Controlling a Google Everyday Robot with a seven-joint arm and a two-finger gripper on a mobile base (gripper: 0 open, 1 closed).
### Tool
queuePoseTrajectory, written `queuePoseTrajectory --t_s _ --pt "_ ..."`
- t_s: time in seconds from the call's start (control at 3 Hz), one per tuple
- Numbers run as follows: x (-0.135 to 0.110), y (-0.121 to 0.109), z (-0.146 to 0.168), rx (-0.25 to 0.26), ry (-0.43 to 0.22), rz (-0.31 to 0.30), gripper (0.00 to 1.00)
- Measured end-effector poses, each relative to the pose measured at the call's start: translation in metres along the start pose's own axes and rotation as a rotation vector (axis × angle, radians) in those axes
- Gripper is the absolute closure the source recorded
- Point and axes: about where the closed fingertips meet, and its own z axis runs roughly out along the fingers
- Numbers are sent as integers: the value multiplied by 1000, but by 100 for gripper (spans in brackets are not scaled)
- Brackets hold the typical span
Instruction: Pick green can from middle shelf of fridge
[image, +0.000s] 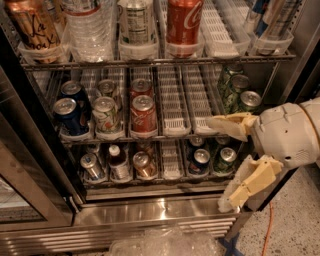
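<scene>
The green cans stand in the rightmost lane of the middle shelf (172, 107), one behind another; the front one (248, 101) shows its silver top, with another (229, 80) behind it. My gripper (216, 163) is in front of the fridge (150, 215) at the right, just below and left of the front green can. It is open and empty. Its upper finger (232, 124) lies across the middle shelf's front edge, and its lower finger (250, 184) hangs before the bottom shelf. It touches no can.
On the middle shelf stand dark blue cans (67, 114), a whitish printed can (105, 115) and red cans (144, 114); two lanes hold nothing. Cans and a clear bottle stand on the top shelf, small cans on the bottom one. The glass door (20, 200) is open at left. Crumpled plastic (165, 242) lies on the floor.
</scene>
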Motion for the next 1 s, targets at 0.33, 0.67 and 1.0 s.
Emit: queuePoseTrajectory --t_s 0.33,0.67,1.0 --pt "12 9 8 111 -64 16 0" --pt "49 2 7 227 -127 97 0" --pt "48 1 7 232 -125 96 0"
